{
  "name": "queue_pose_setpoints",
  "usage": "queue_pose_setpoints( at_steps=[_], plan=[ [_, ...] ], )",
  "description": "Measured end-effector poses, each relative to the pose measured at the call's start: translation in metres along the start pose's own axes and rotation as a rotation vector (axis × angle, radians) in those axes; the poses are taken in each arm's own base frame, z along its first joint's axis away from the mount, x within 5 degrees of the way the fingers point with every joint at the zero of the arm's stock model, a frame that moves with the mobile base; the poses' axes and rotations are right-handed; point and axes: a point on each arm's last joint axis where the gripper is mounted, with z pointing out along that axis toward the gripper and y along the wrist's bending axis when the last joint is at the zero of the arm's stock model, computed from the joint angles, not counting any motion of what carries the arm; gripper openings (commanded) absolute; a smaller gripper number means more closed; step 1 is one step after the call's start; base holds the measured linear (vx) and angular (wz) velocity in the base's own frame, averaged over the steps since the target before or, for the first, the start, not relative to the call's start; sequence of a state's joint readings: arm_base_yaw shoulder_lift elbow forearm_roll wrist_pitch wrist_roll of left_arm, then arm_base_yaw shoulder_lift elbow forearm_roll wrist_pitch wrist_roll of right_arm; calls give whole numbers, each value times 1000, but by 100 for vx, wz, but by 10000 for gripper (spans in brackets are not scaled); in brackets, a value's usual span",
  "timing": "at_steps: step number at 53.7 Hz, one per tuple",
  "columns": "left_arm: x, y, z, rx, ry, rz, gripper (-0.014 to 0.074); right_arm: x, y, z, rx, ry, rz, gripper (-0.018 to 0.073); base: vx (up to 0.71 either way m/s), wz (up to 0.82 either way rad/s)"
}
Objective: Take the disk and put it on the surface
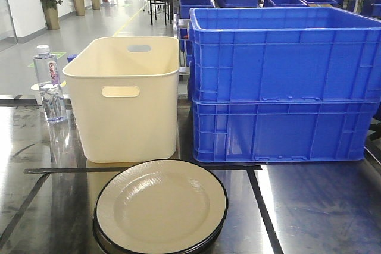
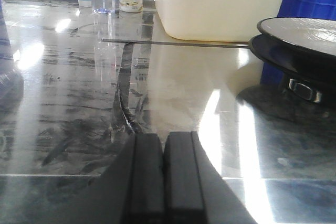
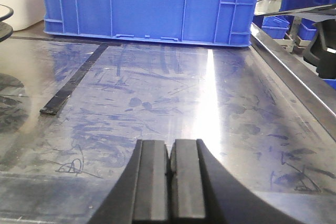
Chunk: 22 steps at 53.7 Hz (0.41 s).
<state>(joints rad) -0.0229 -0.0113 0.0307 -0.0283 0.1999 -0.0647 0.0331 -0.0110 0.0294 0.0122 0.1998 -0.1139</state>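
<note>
Big blue crates [image 1: 280,87] and a cream bin [image 1: 128,102] sit well ahead of both arms on the glossy tabletop [image 3: 210,129]. The disk [image 1: 161,206], a cream plate topping a dark-rimmed stack, is ahead and to the right of the left gripper [image 2: 164,177], which is closed and empty. The right gripper [image 3: 170,182] is pinched closed too, holding nothing. My worry: that slick rim could slip, or the plate underneath lifts along with it.
</note>
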Motion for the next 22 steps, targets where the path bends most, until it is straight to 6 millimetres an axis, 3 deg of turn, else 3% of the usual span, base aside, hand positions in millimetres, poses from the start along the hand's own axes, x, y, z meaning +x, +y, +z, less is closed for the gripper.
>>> queue_pose_setpoints(
  at_steps=[22],
  plan=[
    [0,0,0,0,0,0,-8,0,0,0,0,-1,0,-8,0,0]
  ],
)
